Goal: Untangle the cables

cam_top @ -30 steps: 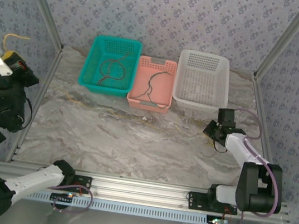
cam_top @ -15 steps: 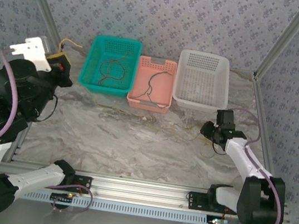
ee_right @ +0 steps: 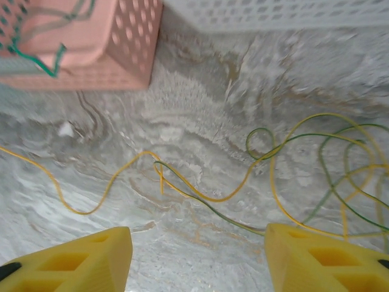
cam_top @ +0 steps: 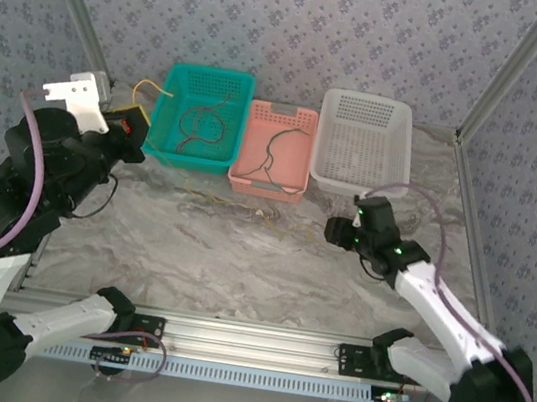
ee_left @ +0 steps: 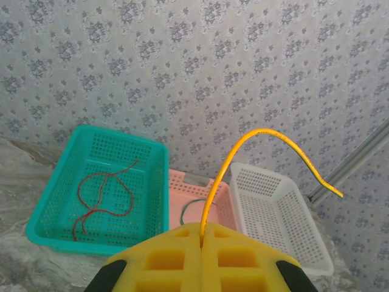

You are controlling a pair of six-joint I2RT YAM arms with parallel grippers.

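Pinching a yellow cable (ee_left: 265, 130) in my closed left gripper (ee_left: 201, 234), arm raised well left of the pink basket (cam_top: 301, 117); my right gripper (ee_right: 197, 252), jaws apart, hovers low over tangled cables (ee_right: 273, 149) near that basket's front.

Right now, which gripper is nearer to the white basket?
Right. The right gripper hangs in front of the white basket, by its near left corner; the left gripper is far off, beside the left wall of the green basket.
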